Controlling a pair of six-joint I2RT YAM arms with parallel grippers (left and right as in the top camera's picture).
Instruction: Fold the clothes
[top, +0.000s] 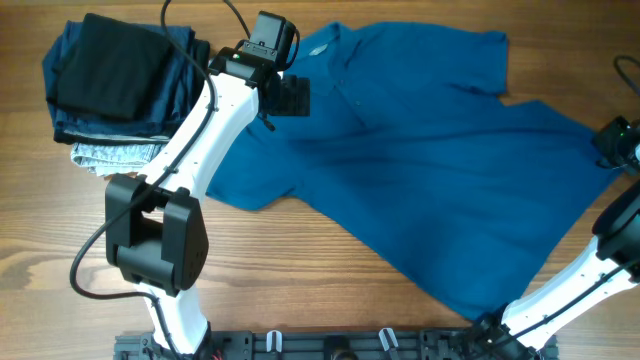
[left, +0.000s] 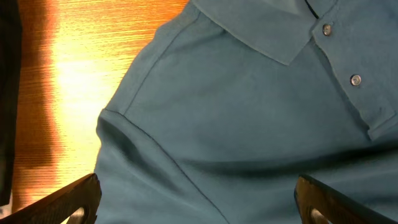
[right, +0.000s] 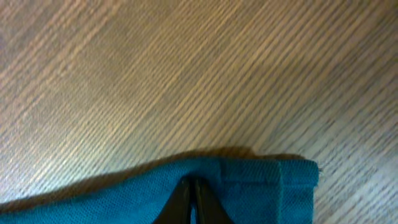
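Observation:
The clothes, a single medium-blue shirt (top: 430, 170) with a collar and buttons, lie spread wide across the wooden table. My left gripper (top: 291, 96) hovers over the shoulder beside the collar. In the left wrist view it (left: 199, 208) is open, its fingers (left: 78, 199) wide apart with the shirt (left: 236, 118) beneath and nothing between them. My right gripper (top: 613, 140) is at the shirt's far right corner. The right wrist view shows it (right: 193, 190) shut on the hemmed edge of the shirt (right: 261, 186), held just over the bare wood.
A stack of folded garments sits at the back left: a black piece (top: 110, 62) on top, dark navy under it, light grey speckled fabric (top: 115, 153) at the bottom. It lies close to my left arm (top: 205, 125). Bare wood table (top: 300, 270) shows in front.

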